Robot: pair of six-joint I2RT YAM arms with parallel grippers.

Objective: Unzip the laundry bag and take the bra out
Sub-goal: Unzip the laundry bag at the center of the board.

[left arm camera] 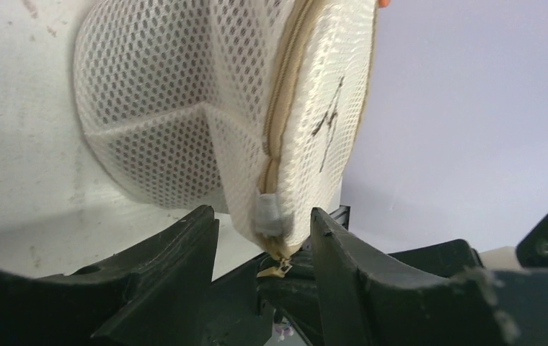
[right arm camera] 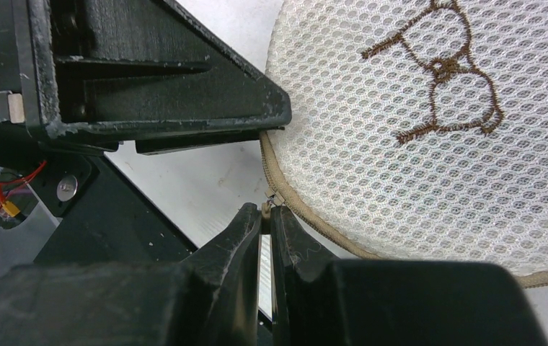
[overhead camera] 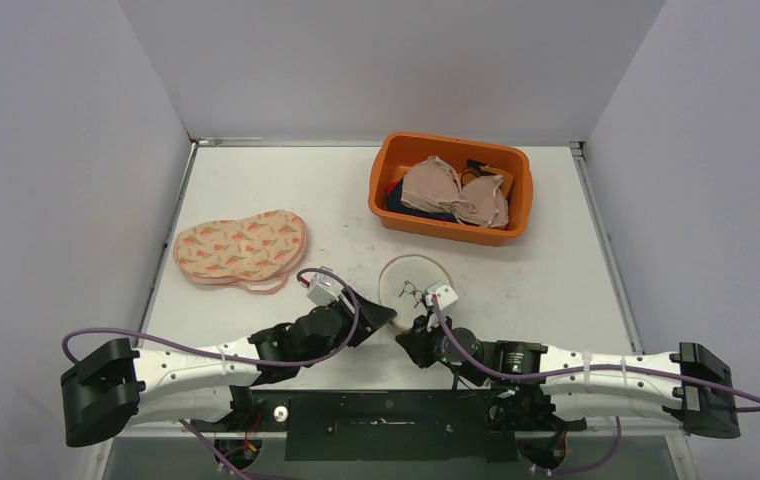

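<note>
Laundry bag (overhead camera: 415,281) is held up center frame over the counter (overhead camera: 556,290), between both arms. Left end effector (left arm camera: 264,249) spread, straddling the bag's zip edge. Right end effector (right arm camera: 266,238) pinching the zipper pull (right arm camera: 267,208). Mesh looks light, floppy, likely to slide; brace the seam, pull along the zip.

Your laundry bag (overhead camera: 414,279) is a round white mesh pouch with a brown embroidered bra outline, held up over mid-table. Its tan zipper (left arm camera: 280,115) is closed.
</note>
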